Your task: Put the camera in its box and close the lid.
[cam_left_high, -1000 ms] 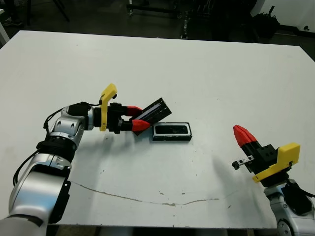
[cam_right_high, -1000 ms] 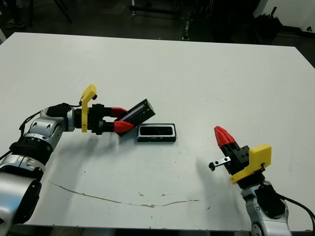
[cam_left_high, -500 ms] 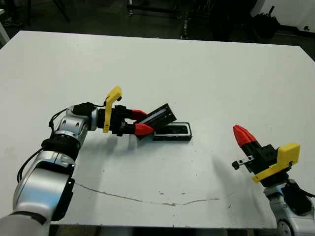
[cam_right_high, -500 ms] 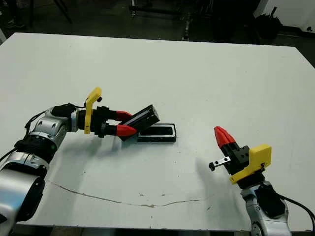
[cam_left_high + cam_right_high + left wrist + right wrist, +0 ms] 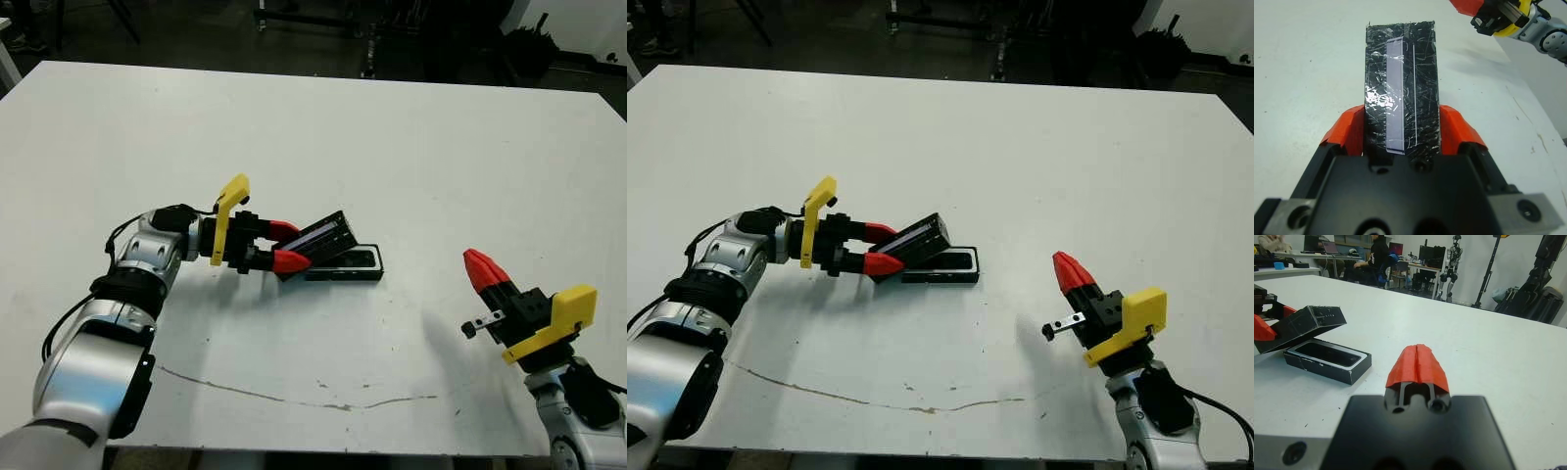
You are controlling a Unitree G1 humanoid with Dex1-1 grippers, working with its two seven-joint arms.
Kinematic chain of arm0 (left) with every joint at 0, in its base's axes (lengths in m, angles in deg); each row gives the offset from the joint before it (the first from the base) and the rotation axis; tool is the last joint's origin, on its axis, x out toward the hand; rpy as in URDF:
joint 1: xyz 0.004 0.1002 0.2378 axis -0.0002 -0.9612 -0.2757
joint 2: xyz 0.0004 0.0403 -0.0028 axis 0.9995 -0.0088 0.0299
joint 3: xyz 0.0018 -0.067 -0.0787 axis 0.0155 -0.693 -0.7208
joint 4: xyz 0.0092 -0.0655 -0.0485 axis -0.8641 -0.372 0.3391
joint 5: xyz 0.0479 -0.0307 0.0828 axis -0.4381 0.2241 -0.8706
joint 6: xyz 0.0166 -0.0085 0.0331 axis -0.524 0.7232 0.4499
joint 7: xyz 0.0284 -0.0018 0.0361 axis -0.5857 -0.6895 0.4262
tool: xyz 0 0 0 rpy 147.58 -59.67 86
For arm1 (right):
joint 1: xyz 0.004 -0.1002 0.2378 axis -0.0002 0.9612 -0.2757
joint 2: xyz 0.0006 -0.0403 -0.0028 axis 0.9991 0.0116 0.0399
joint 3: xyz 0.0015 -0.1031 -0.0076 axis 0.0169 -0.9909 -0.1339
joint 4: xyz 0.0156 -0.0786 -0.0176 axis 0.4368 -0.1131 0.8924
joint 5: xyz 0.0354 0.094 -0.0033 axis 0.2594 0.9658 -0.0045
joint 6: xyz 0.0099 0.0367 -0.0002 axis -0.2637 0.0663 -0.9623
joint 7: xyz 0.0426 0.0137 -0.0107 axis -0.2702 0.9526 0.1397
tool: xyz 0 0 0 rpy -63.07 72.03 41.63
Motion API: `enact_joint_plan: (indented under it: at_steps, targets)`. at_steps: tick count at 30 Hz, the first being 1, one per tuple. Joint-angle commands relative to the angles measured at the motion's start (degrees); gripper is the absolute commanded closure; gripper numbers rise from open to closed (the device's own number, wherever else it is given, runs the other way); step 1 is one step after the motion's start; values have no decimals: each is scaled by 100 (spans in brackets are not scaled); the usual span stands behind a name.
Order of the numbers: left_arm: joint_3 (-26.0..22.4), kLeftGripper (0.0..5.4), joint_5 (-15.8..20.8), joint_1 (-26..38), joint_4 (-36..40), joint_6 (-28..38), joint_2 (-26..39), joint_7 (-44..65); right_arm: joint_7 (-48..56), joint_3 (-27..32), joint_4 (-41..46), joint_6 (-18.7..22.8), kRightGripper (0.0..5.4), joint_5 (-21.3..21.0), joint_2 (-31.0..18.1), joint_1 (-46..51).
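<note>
Camera's already in the box (image 5: 355, 264) mid-frame, my left gripper (image 5: 282, 246) is clamped on the lid (image 5: 319, 238) tilted over its left end, needs lowering flat; right gripper (image 5: 482, 268) pinched empty lower right.

Silver-grey jointed arms with black cables end in black claw bodies (image 5: 257, 246) (yellow brackets, red-tipped fingers (image 5: 291, 259)).

Head stereo looks down; left wrist camera sits close to the lid (image 5: 1305, 324), the right sees it from farther off.
</note>
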Motion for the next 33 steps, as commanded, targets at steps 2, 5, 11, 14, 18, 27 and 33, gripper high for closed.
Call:
enact_joint_plan:
  at_steps: [2,5,11,14,18,27,33]
  targets:
    - [236,225,-223,-99,-109,-63,-241,-35,-34,32,-32,-33,540,-7,-37,59]
    - [300,225,-294,-97,-143,-82,-284,-107,-51,33,-17,-44,540,-24,-32,78]
    - [402,225,-435,-114,-240,453,-375,-212,-31,45,-6,4,540,39,-36,92]
    - [448,225,-492,-65,-343,534,-422,-238,-27,41,-29,-26,540,42,-30,97]
    - [472,225,-539,-26,-466,734,-496,-244,-44,40,-32,-58,540,13,-24,108]
    - [494,225,-560,9,-624,798,-626,-271,-13,44,-56,-112,540,29,-33,112]
    - [484,225,-556,39,-719,766,-677,-249,5,43,-47,-136,540,35,-42,115]
